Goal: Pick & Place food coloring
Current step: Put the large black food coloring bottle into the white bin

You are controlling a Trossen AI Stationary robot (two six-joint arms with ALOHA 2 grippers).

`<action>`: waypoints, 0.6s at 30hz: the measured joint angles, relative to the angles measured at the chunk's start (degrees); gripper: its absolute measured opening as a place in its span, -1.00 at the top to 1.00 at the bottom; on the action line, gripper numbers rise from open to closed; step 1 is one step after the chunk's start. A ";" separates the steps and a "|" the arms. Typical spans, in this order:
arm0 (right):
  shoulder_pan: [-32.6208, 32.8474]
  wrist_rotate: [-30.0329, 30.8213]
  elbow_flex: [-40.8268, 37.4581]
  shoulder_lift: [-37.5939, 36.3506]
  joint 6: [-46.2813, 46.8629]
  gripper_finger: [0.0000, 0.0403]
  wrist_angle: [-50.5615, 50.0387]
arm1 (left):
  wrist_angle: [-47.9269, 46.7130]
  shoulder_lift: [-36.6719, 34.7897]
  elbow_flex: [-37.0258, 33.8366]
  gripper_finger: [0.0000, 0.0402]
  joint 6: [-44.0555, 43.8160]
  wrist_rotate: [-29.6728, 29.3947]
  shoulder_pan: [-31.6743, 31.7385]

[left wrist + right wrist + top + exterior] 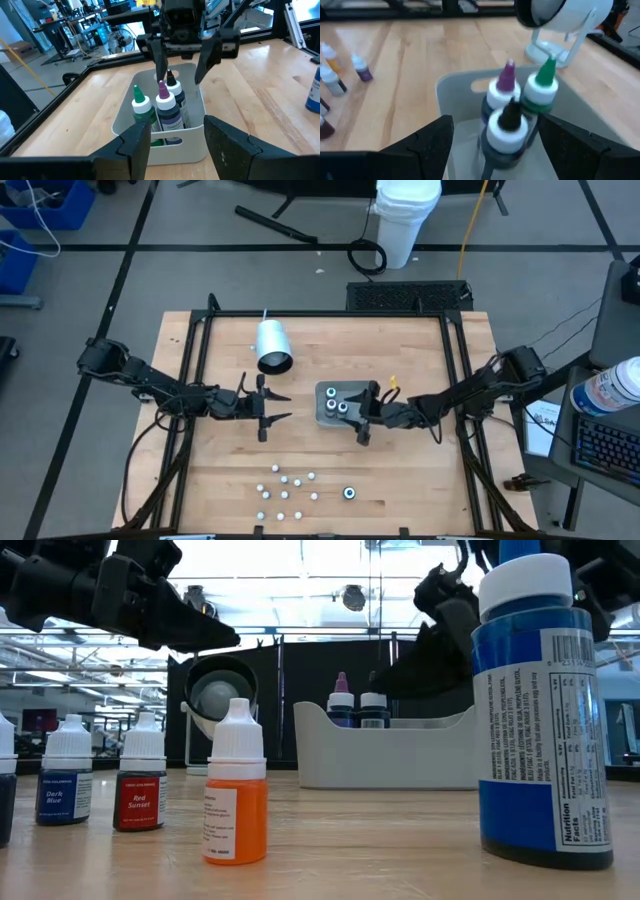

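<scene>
Right claw (365, 427) hangs released over the grey tray's (325, 392) near-right rim, w/ three bottles (338, 406) inside. Left claw (270, 406), also released, waits left of the tray. Food coloring (285, 490) sits loose at the surface's near edge (mostly upright). Next pick probably wants a straight-down approach, fingers straddling one cap only.

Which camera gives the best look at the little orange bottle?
The low view: the orange bottle stands close and sharp there, white cap and label plain. From above, the loose bottles are only white dots, so I cannot pick it out. The right wrist view shows a few blurred ones; the left wrist view shows none of it.
</scene>
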 joint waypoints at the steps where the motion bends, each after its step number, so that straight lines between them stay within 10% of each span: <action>1: -0.02 0.04 -0.03 0.82 -0.05 -0.38 1.29 | 0.01 0.00 0.00 0.06 -0.01 0.00 0.00; 18: -0.94 1.38 -0.02 5.16 -1.95 0.00 7.94 | -0.48 0.00 0.00 0.06 -0.09 -2.03 0.00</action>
